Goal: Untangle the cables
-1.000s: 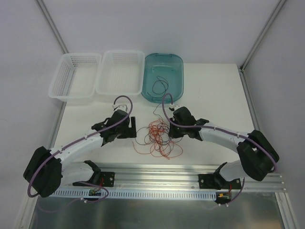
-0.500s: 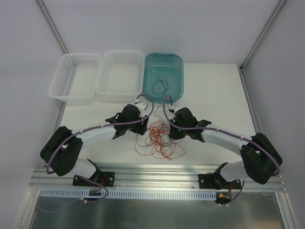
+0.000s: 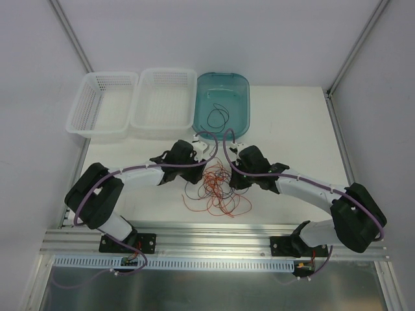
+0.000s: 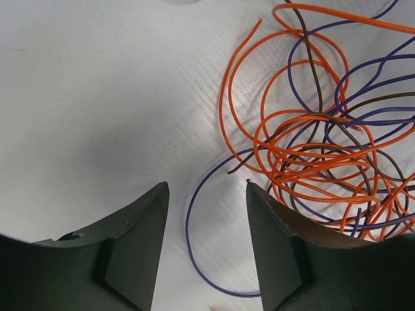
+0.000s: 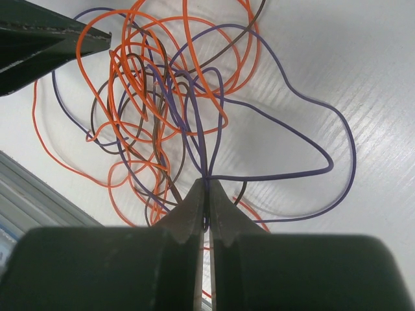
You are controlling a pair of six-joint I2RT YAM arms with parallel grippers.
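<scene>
White table [image 3: 292,129], cables [image 3: 217,188] heaped centre. My left gripper [image 4: 206,184] has swung in at their ten o'clock, jaws apart, empty. Right gripper [image 5: 206,183] pinches a purple strand [image 5: 279,129], so pulling apart can start.

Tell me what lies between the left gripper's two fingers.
In the left wrist view, a purple cable curves across the gap between the left gripper's open fingers, over bare white table; nothing else.
</scene>
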